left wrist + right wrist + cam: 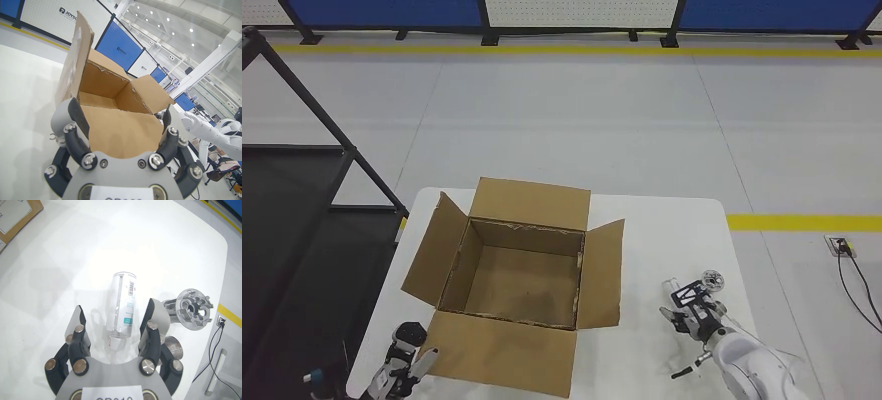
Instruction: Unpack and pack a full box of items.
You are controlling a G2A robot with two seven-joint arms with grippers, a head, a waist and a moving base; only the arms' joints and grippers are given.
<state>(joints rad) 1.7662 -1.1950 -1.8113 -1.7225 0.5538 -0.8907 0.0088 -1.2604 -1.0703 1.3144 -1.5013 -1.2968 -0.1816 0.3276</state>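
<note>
The box (507,350) sits open in the middle of the surface (662,225), flaps out and its floor bare, so the items lie outside it. The right claw (115,308) is spread wide and holds nothing. Its fingers straddle a clear bottle (121,306) lying on its side near the surface's right edge.

The likeliest trouble is here. The bottle is round and smooth, so a squeeze that lands off-centre could roll it or squirt it away. A flanged metal part (192,309) lies just beside the outer finger (157,311), and a short metal cylinder (174,347) sits close by the claw. Either could be nudged toward the edge or caught in the grip.

The left claw (121,109) is also wide open and empty, low by the box's near flap (121,132), which shows between its fingers. A push there could shift the light, empty box or fold the flap inward across the opening.
</note>
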